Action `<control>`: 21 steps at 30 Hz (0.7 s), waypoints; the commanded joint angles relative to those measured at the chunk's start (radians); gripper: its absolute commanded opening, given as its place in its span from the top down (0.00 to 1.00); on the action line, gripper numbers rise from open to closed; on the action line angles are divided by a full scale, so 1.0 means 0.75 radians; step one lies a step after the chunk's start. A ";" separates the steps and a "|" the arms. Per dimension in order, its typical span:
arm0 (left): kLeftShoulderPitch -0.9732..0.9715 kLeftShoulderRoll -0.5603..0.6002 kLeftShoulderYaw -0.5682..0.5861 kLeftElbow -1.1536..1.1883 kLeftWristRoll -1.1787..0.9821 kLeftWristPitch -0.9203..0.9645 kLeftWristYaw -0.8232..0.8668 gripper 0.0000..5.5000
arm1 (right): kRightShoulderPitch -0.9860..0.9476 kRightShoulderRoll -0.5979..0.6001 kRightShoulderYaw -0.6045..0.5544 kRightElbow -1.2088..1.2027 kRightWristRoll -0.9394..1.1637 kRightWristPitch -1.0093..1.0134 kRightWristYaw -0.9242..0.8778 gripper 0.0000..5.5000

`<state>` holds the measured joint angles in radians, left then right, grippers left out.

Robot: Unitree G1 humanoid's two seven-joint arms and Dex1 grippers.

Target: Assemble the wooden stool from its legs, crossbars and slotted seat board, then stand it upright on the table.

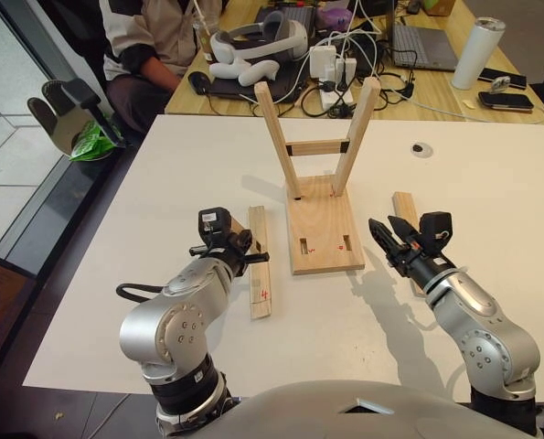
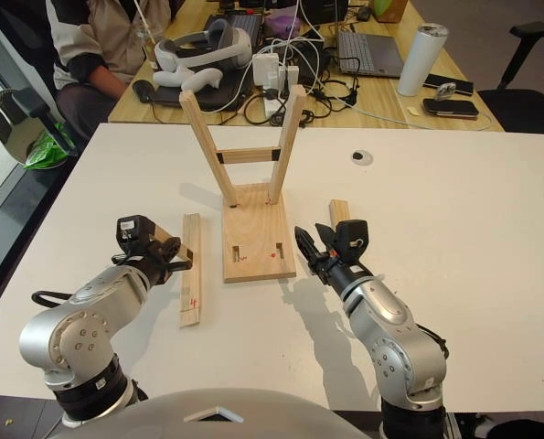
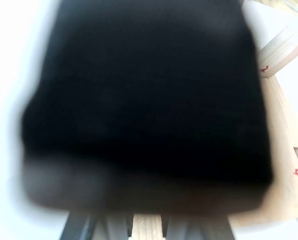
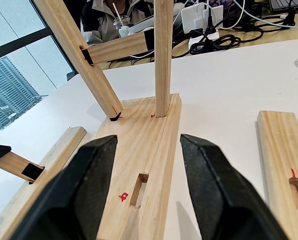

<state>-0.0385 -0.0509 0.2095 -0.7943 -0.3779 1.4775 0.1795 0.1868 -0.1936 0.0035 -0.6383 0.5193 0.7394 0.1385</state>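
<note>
The slotted seat board (image 1: 325,240) lies flat mid-table. Two legs (image 1: 273,137) stand in its far slots, joined by a crossbar (image 1: 317,146); the two near slots (image 4: 138,189) are bare. A loose leg (image 1: 260,279) marked with a red number lies left of the board. My left gripper (image 1: 253,258) sits over that leg, shut on a short crossbar (image 4: 11,164) with a dark end. Another loose leg (image 1: 403,203) lies right of the board. My right gripper (image 1: 384,235) hovers open beside the board's near right corner, with nothing between its fingers (image 4: 91,190).
Behind the table stands a desk with a headset (image 1: 253,41), cables, a laptop (image 1: 422,46) and a white tumbler (image 1: 477,50). A person sits at the back left. A small round grommet (image 1: 422,148) is set in the tabletop at the far right.
</note>
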 commanded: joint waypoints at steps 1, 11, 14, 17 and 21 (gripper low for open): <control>0.054 0.011 0.003 0.008 0.056 0.085 -0.009 0.93 | -0.006 -0.005 0.007 -0.009 -0.018 0.001 -0.008 0.58; 0.010 -0.097 0.228 0.019 0.118 0.126 -0.034 0.93 | -0.001 -0.007 0.010 -0.014 -0.031 -0.006 -0.004 0.58; -0.011 -0.064 0.194 0.033 0.101 0.143 -0.082 0.93 | -0.010 -0.009 0.014 -0.008 -0.035 -0.007 0.000 0.58; -0.041 0.016 0.107 0.085 0.113 0.088 -0.115 0.93 | -0.021 -0.013 0.021 0.001 -0.040 -0.010 0.006 0.58; -0.060 0.201 -0.119 0.218 0.144 -0.079 -0.190 0.93 | -0.052 -0.023 0.039 0.023 -0.051 -0.016 0.023 0.58</control>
<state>-0.0871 0.0619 0.1706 -0.6948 -0.2903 1.4390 0.0540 0.1774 -0.2039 0.0215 -0.6306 0.4901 0.7308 0.1460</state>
